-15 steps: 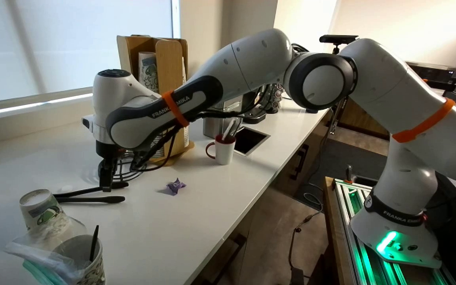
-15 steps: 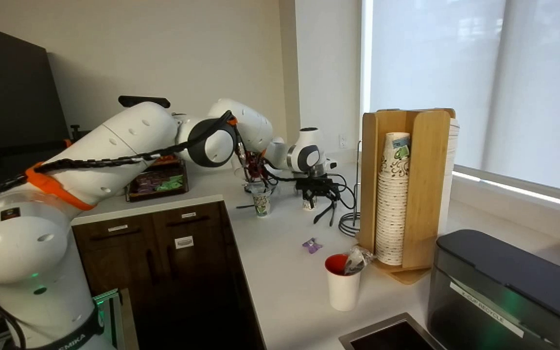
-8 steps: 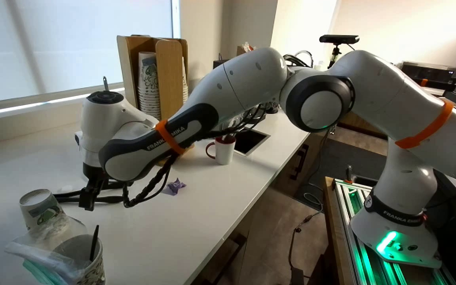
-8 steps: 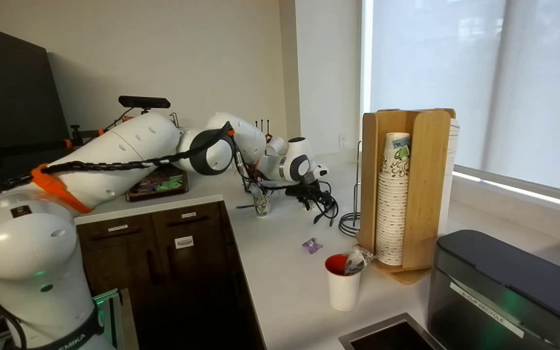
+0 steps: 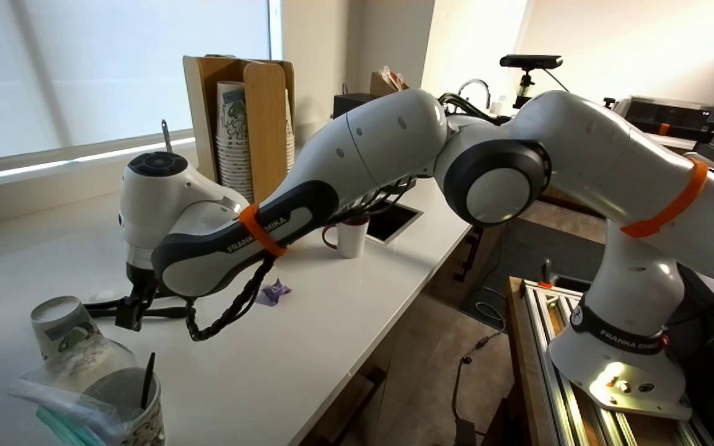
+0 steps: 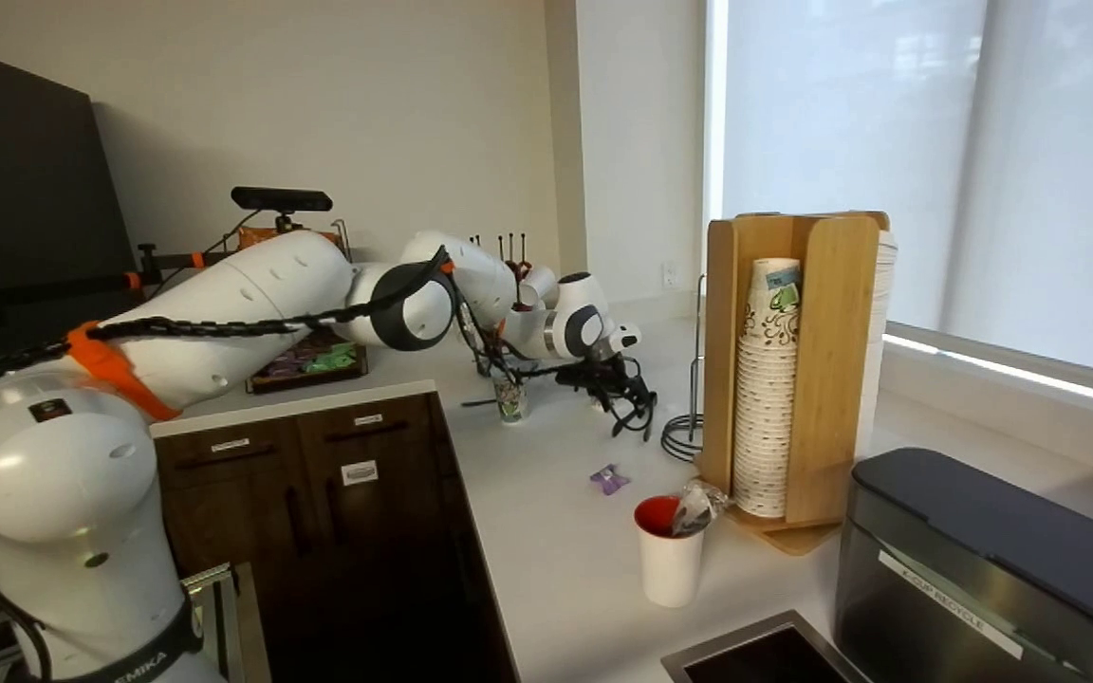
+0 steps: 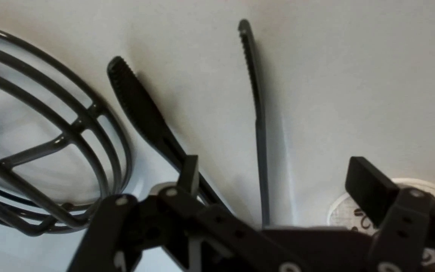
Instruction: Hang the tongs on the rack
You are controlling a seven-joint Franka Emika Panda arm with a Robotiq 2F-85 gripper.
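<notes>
ridged tongs [image 7: 144, 109], looped wire rack [image 7: 71, 136], claw [image 7: 273, 173] spread

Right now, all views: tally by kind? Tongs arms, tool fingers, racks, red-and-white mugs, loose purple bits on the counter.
Tongs arms: 2
Tool fingers: 2
Rack: 1
Red-and-white mug: 1
Loose purple bit: 1
Total: 7
</notes>
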